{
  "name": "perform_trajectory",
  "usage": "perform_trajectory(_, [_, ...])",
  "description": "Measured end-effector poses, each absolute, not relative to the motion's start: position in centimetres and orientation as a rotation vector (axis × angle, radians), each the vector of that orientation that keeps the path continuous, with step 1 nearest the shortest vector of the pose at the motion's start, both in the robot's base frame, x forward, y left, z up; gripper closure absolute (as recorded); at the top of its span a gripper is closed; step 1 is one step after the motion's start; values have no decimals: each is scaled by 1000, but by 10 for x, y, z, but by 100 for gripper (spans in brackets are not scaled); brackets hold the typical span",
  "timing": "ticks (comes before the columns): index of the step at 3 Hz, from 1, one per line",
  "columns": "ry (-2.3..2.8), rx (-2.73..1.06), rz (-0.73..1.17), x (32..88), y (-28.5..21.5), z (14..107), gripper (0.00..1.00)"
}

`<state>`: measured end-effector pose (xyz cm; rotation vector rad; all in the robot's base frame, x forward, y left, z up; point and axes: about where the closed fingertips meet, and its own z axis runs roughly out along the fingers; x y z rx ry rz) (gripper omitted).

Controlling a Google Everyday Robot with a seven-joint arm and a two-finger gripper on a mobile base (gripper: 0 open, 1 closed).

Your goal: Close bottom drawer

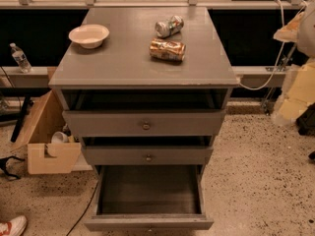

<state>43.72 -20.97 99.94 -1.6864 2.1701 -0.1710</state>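
The bottom drawer [147,223] of the grey cabinet [142,63] is pulled far out, and its dark grey inside [150,191] holds nothing I can see. Its slim front is at the lower edge of the camera view, with the knob barely showing. The middle drawer [147,156] and the top drawer [145,123] are each open a little, with round knobs at their centres. A pale, blurred part of my arm [301,82] stands at the right edge, away from the cabinet. My gripper is partly out of view.
On the cabinet top are a white bowl [89,35] and two crushed cans [169,26] [168,49]. A cardboard box [47,141] stands left of the cabinet, a water bottle [20,58] on the ledge behind. A shoe [12,226] and a cable [86,208] lie on the speckled floor.
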Motion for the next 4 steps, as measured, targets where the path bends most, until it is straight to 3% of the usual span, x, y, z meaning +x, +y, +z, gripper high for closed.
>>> perform_trajectory(1, [2170,-1686,-171,437,-210,999,0])
perform_trajectory(3, [2364,-1586,132,415,-175,873,0])
perform_trajectory(4, [2417,-1616,158,398,-177,845,0])
